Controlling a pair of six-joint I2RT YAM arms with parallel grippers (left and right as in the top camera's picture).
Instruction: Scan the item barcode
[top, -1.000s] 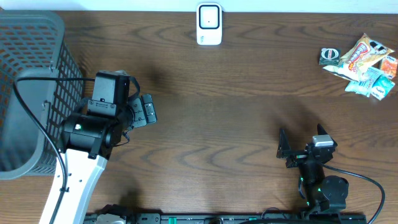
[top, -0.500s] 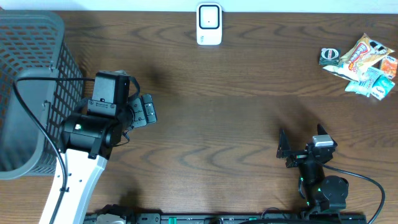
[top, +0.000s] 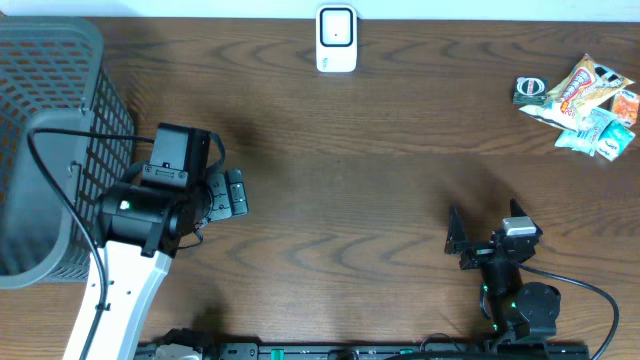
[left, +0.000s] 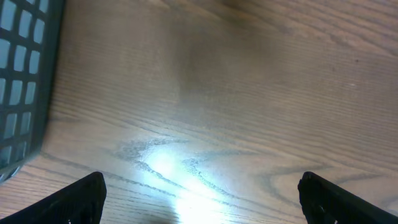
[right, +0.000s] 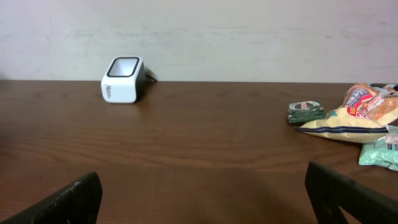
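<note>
The white barcode scanner (top: 336, 38) stands at the table's far edge, and in the right wrist view the scanner (right: 123, 79) shows at the upper left. A pile of snack packets (top: 592, 103) lies at the far right beside a small dark green pack (top: 530, 90); the right wrist view has the packets (right: 367, 113) and the pack (right: 306, 112) on its right. My left gripper (top: 228, 194) hovers open over bare wood beside the basket, and its jaws (left: 202, 200) hold nothing. Near the front edge my right gripper (top: 487, 226) is open and empty, its jaws (right: 205, 199) facing the far edge between the scanner and the packets.
A tall grey mesh basket (top: 50, 140) fills the left end of the table, right beside the left arm; its wall (left: 22, 81) shows at the left of the left wrist view. Dark wood table (top: 380, 190) spans the middle.
My left gripper has shifted slightly toward the front edge and the basket. The right arm has not moved.
</note>
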